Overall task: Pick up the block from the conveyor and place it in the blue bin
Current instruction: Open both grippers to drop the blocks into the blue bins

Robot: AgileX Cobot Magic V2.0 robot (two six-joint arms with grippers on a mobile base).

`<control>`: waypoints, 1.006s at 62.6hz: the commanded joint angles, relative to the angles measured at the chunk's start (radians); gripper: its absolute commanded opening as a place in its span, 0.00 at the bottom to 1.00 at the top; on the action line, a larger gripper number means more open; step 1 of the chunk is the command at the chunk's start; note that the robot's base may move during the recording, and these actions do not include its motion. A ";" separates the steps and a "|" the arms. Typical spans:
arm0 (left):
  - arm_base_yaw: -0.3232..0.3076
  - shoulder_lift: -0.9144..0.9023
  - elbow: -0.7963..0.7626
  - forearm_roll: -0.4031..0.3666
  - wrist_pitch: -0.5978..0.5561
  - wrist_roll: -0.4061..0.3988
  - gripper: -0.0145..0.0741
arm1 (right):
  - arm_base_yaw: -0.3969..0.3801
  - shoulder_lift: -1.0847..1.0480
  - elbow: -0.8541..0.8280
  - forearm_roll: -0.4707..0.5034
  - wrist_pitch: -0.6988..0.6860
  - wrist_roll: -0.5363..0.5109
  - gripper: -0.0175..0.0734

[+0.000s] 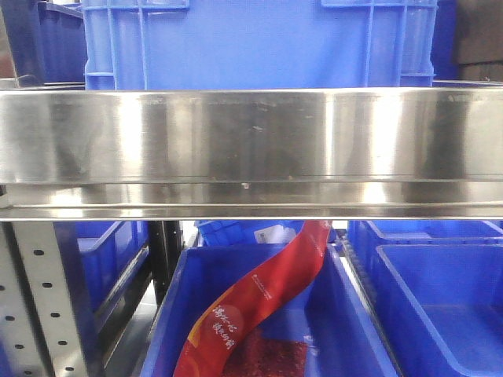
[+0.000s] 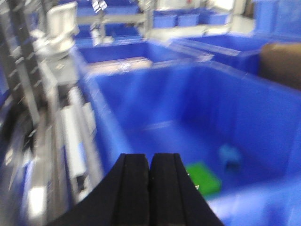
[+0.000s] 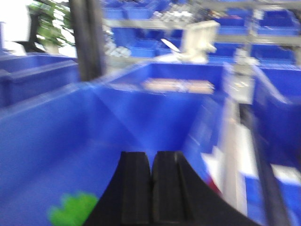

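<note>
Closed and empty, my left gripper hung above the blue bin holding a green block; my right gripper was shut too, conveyor unseen, so I judged both needed opening before any grab.

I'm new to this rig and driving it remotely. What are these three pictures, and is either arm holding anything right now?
You are looking through three cameras on a two-armed robot.

The front view faces a shiny steel rail with blue bins behind and below it. In the bin below lies a long red printed packet. No conveyor shows in any view.

The left wrist camera looks along the left gripper. Its black jaws are pressed together with nothing between them. Beyond it is a blue bin holding a green block and a blue block.

The right wrist camera shows the right gripper, also shut and empty, above the same blue bin with the green block.
</note>
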 commanded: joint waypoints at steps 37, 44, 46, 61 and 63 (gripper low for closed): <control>0.246 -0.659 0.625 -0.024 -0.060 -0.001 0.04 | -0.140 -0.658 0.604 0.007 -0.051 -0.002 0.01; 0.246 -0.699 0.632 -0.024 -0.044 -0.001 0.04 | -0.144 -0.754 0.648 0.014 -0.025 -0.002 0.01; 0.246 -0.708 0.632 -0.024 -0.044 -0.001 0.04 | -0.144 -0.784 0.655 0.014 -0.008 -0.002 0.01; 0.246 -0.729 0.632 -0.023 -0.050 -0.001 0.04 | -0.144 -0.912 0.659 0.014 0.046 -0.002 0.01; 0.246 -0.729 0.632 -0.023 -0.050 -0.001 0.04 | -0.144 -0.917 0.659 0.014 0.046 -0.002 0.01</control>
